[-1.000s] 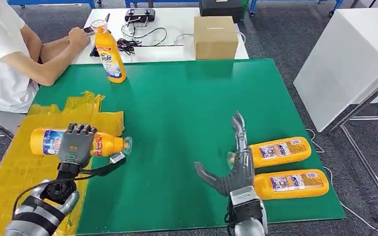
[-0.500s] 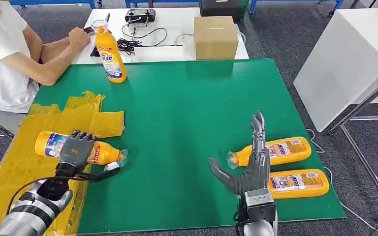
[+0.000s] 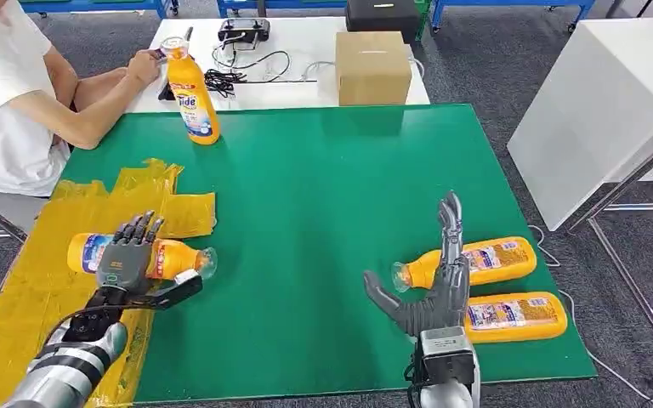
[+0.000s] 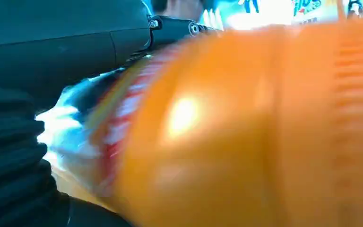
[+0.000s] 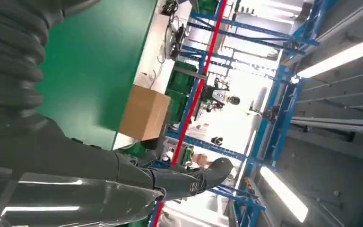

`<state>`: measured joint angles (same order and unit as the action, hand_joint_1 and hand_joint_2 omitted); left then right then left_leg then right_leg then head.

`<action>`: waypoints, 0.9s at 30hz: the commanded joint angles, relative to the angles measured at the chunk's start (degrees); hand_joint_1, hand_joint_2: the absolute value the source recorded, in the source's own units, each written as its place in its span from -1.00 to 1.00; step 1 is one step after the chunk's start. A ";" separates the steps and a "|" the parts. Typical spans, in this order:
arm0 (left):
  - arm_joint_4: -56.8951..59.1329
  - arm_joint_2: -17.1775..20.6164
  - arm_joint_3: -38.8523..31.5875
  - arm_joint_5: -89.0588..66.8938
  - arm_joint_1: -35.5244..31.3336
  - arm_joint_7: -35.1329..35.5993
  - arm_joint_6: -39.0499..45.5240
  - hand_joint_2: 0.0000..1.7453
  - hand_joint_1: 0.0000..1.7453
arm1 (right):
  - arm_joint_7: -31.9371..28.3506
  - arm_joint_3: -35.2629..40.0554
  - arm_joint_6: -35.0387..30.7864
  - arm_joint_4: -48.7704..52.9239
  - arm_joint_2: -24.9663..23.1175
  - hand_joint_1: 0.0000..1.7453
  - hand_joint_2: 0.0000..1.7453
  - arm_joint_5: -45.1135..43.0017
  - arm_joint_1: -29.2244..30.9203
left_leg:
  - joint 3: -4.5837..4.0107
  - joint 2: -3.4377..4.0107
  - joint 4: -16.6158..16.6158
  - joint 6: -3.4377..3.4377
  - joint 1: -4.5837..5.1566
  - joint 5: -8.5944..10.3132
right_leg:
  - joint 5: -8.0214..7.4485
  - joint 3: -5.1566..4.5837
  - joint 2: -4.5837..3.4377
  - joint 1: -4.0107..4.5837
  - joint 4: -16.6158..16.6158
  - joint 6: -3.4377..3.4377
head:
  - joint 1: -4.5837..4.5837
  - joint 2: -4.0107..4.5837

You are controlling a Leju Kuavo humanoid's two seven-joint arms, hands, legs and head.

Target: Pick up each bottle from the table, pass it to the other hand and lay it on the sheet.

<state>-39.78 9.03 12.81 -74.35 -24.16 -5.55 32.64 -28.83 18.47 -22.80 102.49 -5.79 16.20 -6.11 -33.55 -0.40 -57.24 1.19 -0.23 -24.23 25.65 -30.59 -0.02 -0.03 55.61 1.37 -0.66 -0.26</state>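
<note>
An orange bottle (image 3: 160, 257) lies on its side on the yellow sheet (image 3: 34, 297), its clear cap end past the sheet's edge over the green mat (image 3: 323, 195). My left hand (image 3: 127, 259) lies over its middle, fingers straightened and thumb hidden beneath the hand. The left wrist view has the bottle (image 4: 246, 132) blurred and very close to the hand (image 4: 52, 52). My right hand (image 3: 438, 289) stands open, fingers pointing up, just left of two more orange bottles (image 3: 485, 259) (image 3: 514, 316) lying at the mat's right side. A fourth bottle (image 3: 194, 98) stands upright at the back left.
A seated person at the far left has a hand (image 3: 147, 64) behind the upright bottle. A cardboard box (image 3: 372, 66) and cables sit on the white table (image 3: 255, 85) behind the mat. A white cabinet (image 3: 604, 102) stands to the right.
My left hand's fingers have uncurled from the bottle, which has come down onto the sheet. My right hand moved right toward the two lying bottles, then held still.
</note>
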 commanded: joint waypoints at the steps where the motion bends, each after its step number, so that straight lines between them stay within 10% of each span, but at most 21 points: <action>1: -6.30 -3.76 -4.77 5.99 4.55 -3.91 -2.50 1.00 -1.00 | 0.44 -0.06 -0.92 -2.37 1.05 -1.00 1.00 0.56 0.72 | 0.11 0.06 0.07 0.00 0.02 -0.05 | 0.02 0.12 -0.04 -0.01 -0.11 0.05 | 0.02 0.00; 18: -29.87 -8.67 -5.99 32.11 13.95 -20.03 -4.61 1.00 -1.00 | 0.24 -0.95 -2.54 -1.61 0.91 -1.00 1.00 2.05 0.10 | -0.15 0.03 -0.01 0.00 -0.03 -0.11 | 0.07 -0.11 0.02 0.02 -0.10 0.06 | 0.02 0.00; 27: -65.79 -13.67 -5.38 65.65 23.46 -34.45 -7.11 1.00 -1.00 | 6.80 -1.22 -6.03 0.86 9.19 -1.00 1.00 24.22 1.96 | -0.42 0.11 -0.22 0.04 -0.04 -0.23 | 0.12 -0.33 -0.03 0.05 0.02 0.08 | 0.02 0.00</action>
<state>-79.71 -0.61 7.93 -20.76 -5.79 -39.32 25.04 -26.25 18.41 -29.07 102.94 -3.87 31.22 -6.60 -34.01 -0.35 -57.28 1.22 -0.19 -24.27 25.65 -31.04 -0.03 -0.06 55.60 1.39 -0.63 -0.26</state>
